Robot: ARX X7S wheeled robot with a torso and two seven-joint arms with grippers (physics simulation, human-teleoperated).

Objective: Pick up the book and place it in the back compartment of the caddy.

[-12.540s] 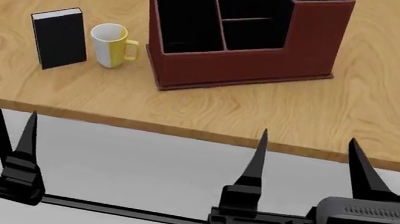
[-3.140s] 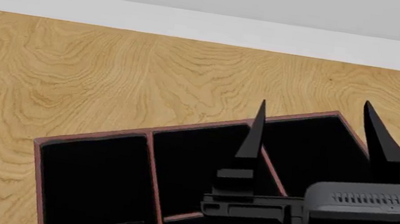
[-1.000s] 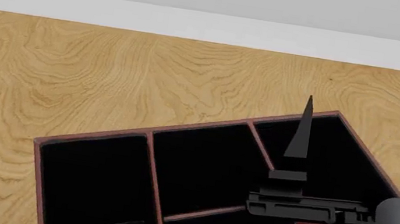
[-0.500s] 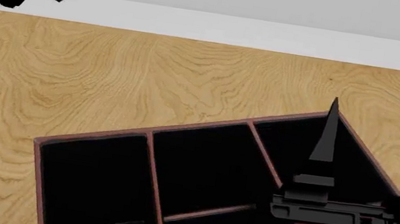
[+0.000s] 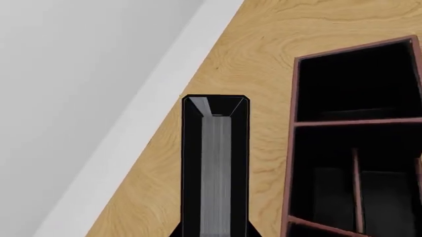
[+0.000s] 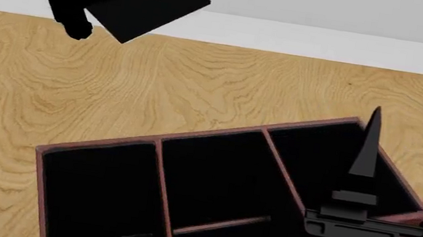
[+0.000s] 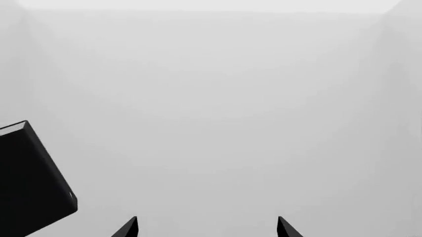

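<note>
A light wooden table with pronounced wavy grain filled most of the head view. Beyond its far edge ran a white band, and above that a plain pale grey wall. In the left wrist view the same white band crossed diagonally between table and wall. Lighting was even and soft, without sharp shadows.

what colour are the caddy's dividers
Thin red-brown dividers against the caddy's black interior, clearest in the head view.
</note>
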